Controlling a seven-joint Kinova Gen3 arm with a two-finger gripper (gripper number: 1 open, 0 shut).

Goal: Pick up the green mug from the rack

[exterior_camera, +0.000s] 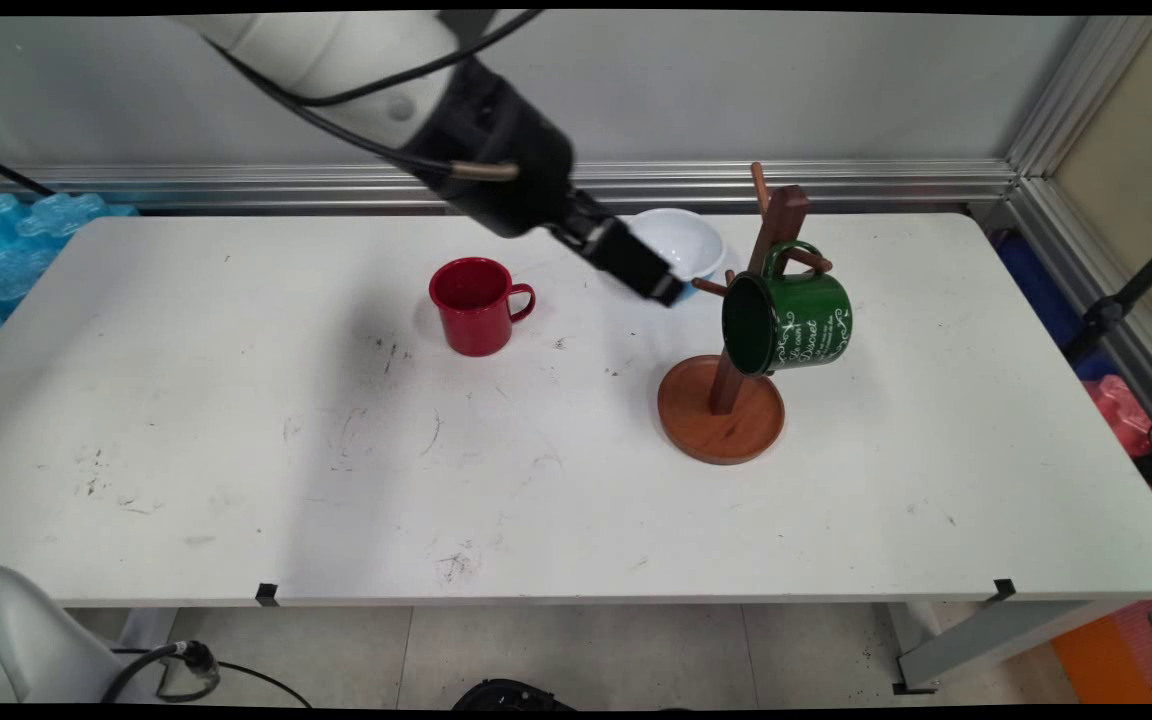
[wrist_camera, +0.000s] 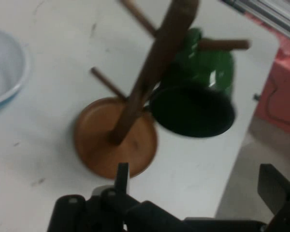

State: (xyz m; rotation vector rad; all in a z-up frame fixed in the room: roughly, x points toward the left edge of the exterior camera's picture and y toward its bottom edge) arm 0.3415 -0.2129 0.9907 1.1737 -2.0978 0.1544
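While the gripper [exterior_camera: 664, 287] hangs above the table [exterior_camera: 236, 480] with its fingers spread wide and nothing between them, the green mug [exterior_camera: 791, 322] hangs on a peg of the wooden mug tree [exterior_camera: 726, 400] just to its right; a white bowl [exterior_camera: 681, 240] sits behind; a red mug [exterior_camera: 476, 305] stands well to the left.

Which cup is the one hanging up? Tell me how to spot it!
Find the white table, then the wooden mug tree with a round base on its right half. The green mug hangs from a peg by its handle, tipped sideways, with white writing. The red mug stands on the table instead.
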